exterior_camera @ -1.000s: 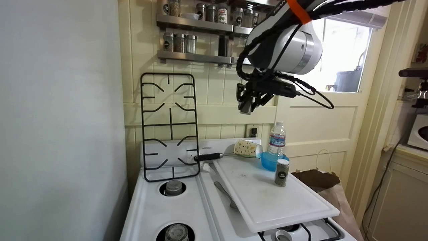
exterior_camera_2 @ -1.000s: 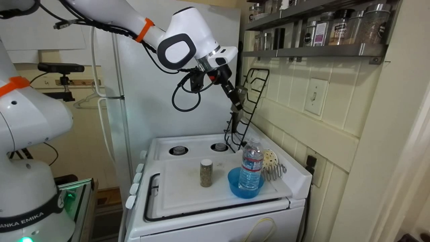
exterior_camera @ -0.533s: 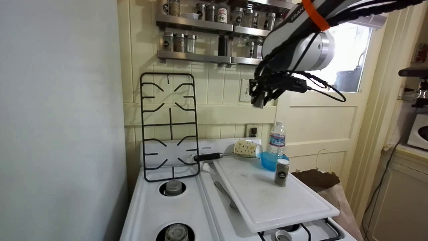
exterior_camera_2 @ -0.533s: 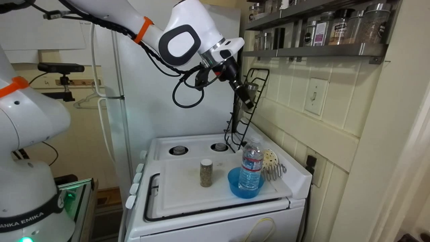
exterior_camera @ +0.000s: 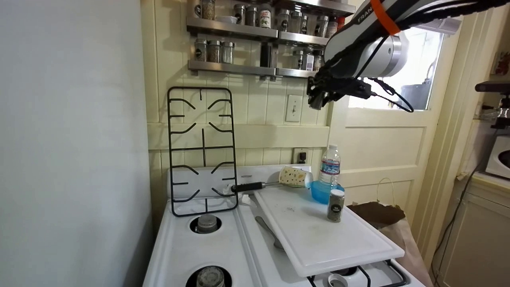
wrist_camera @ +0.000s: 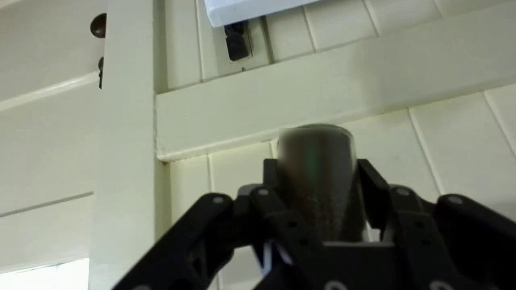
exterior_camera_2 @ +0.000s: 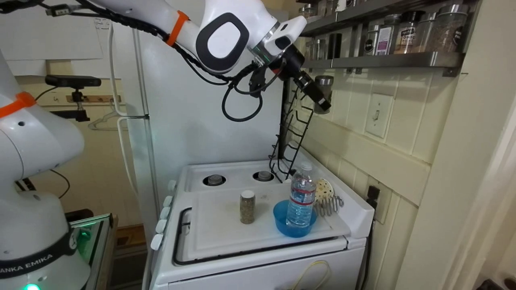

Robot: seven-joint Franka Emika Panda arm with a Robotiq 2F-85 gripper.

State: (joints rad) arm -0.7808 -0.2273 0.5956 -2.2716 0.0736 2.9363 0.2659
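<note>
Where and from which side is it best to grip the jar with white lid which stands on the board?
Probably around the middle of the white-lidded jar, below the lid: it stands upright and looks round. I would approach from the side away from the blue bowl, once the gripper releases its held jar.

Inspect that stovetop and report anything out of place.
The black rectangular metal burner grate stands upended on the white stove, leaving two grey round burners bare. A cream spotted cup lies on its side at the back. Dark specks, too small to identify, mark the white rectangular board.
</note>
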